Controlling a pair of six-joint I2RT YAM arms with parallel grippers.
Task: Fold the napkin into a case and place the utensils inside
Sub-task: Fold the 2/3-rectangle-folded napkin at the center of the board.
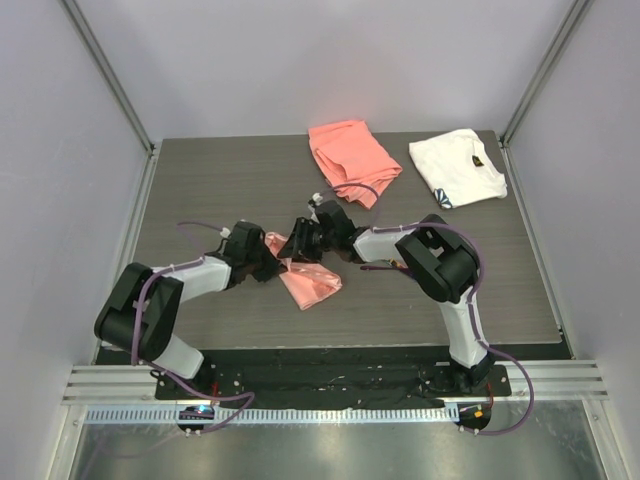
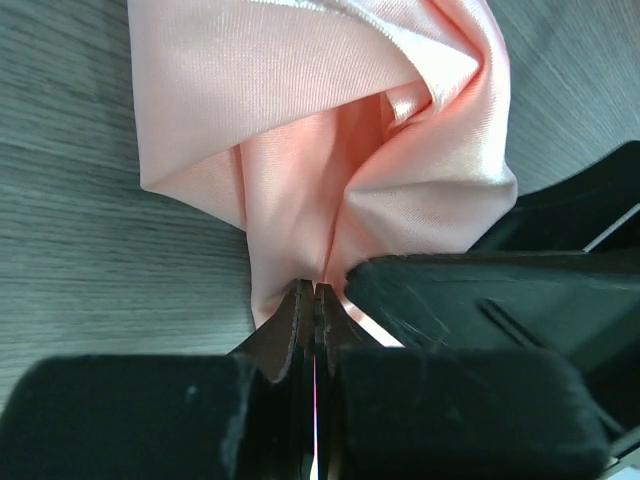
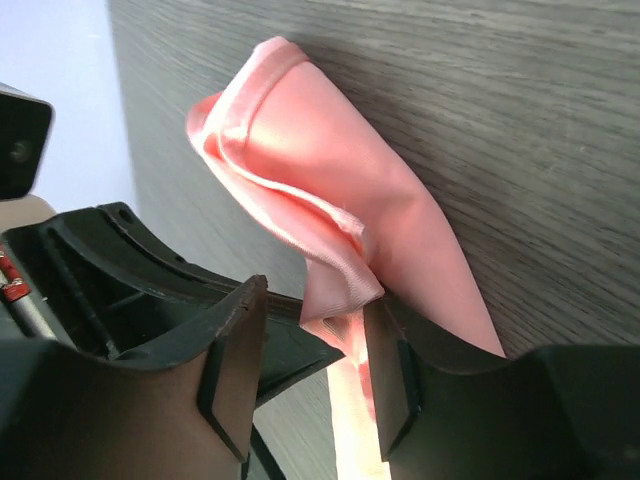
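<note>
Since both arms crowd over one end of it, the napkin (image 1: 312, 284) only half shows from above; it's a glossy pale-pink bundle lying around the middle of the desk (image 1: 200, 190), a little nearer the near edge than the far one. Up close it's loosely folded, not flat; satin sheen, soft rounded folds, layers bunching toward one pinched corner. The left fingers (image 2: 300, 312) are shut tight on that corner, cloth squeezed between them. The right fingers (image 3: 238, 340) stand apart with a clear gap; a folded flap of the napkin sits at the gap, touching one finger, not clamped. Both arms reach in low and meet nose to nose over the napkin's left end; the left forearm comes in from the near left corner, and the right elbow is bent up high with its forearm running leftward. A coral-orange cloth (image 1: 350, 160) and a white cloth (image 1: 458, 168) lie along the far edge, well apart from the napkin.
</note>
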